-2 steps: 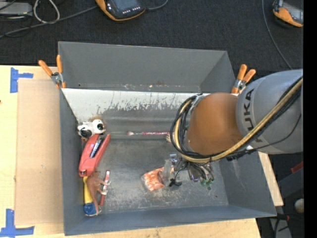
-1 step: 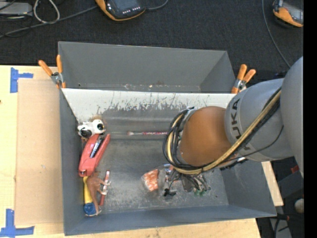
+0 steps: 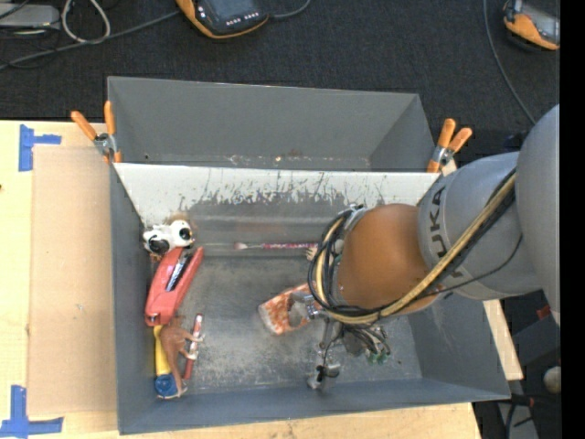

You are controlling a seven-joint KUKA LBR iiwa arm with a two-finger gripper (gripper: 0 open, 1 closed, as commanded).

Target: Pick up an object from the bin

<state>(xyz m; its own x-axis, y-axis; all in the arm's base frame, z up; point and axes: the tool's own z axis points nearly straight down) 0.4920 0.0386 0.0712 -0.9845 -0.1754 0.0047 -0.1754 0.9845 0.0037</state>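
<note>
1. Grey metal bin (image 3: 265, 131) against dark carpet (image 3: 366, 35); bin floor scuffed, mostly bare.
2. My gripper (image 3: 323, 369) sits low near the front wall, right of centre, below the orange wrist cover (image 3: 384, 259). Open or clenched: cannot tell.
3. Nearest candidate is the crumpled orange-and-clear wrapper (image 3: 281, 311), just beside me toward the bin's middle. Small green bit (image 3: 375, 356) on my other side.
4. Well apart, along the far side wall: red stapler (image 3: 174, 283), white-and-black toy (image 3: 168, 236), yellow-and-blue object (image 3: 162, 364).
5. Risks, as I judge them: I stand beside the wrapper, not over it, so closing here likely catches nothing. It looks light and slick and may slip out. The front wall is near, so I could scrape it.
</note>
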